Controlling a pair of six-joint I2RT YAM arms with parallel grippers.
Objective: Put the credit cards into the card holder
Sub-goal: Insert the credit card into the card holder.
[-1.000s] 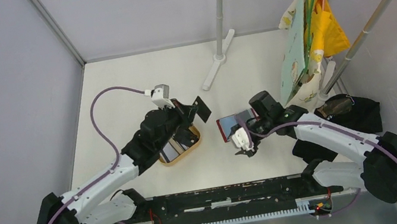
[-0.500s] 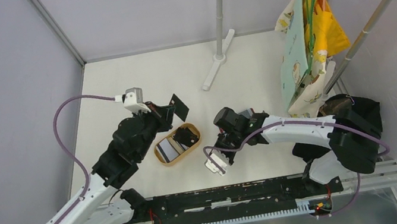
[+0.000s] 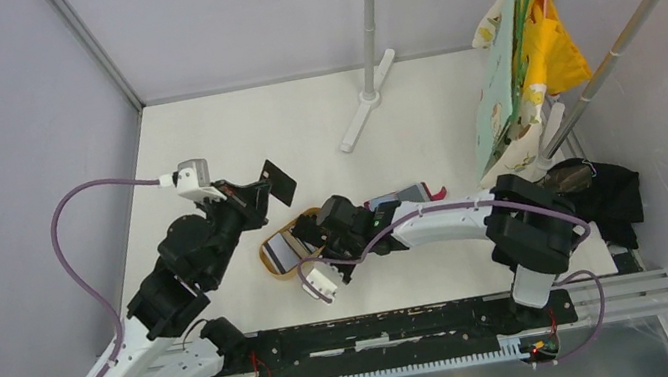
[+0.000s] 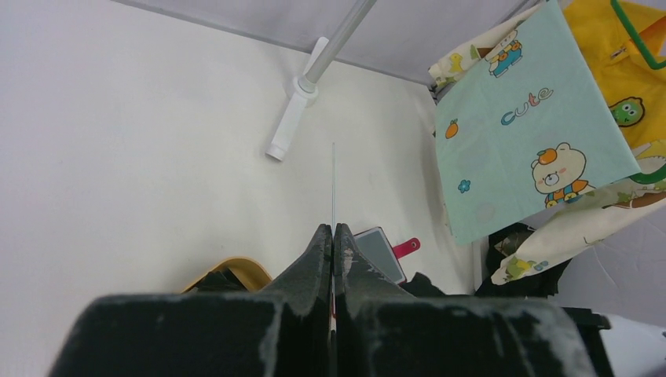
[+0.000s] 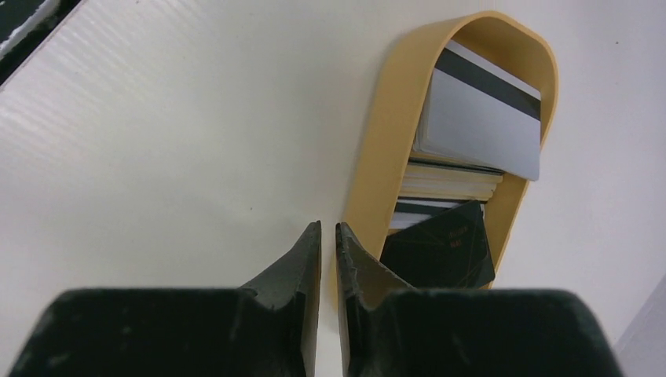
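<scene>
My left gripper (image 3: pixel 259 188) is shut on a black credit card (image 3: pixel 280 183), held up above the table just behind the tray. In the left wrist view that card (image 4: pixel 333 181) shows edge-on as a thin line rising from the left gripper (image 4: pixel 333 228). The red card holder (image 3: pixel 399 197) lies open on the table, its grey-blue panel (image 4: pixel 379 254) facing up. More credit cards, one pale grey (image 5: pixel 479 126) and one black (image 5: pixel 444 243), lie in the oval tan tray (image 5: pixel 385 149). My right gripper (image 5: pixel 328 226) hovers at the tray's long rim, jaws a narrow slit apart with nothing between them.
The tray (image 3: pixel 272 259) sits mid-table, partly under my right gripper (image 3: pixel 309 235). A rack pole's white foot (image 3: pixel 366 97) stands at the back. Printed cloths (image 3: pixel 519 68) hang at the right over a black garment (image 3: pixel 604 191). Grey walls close in both sides.
My right arm has swung left from the card holder to the tray while its jaws closed to a slit. My left arm has drawn back left, still gripping the black card.
</scene>
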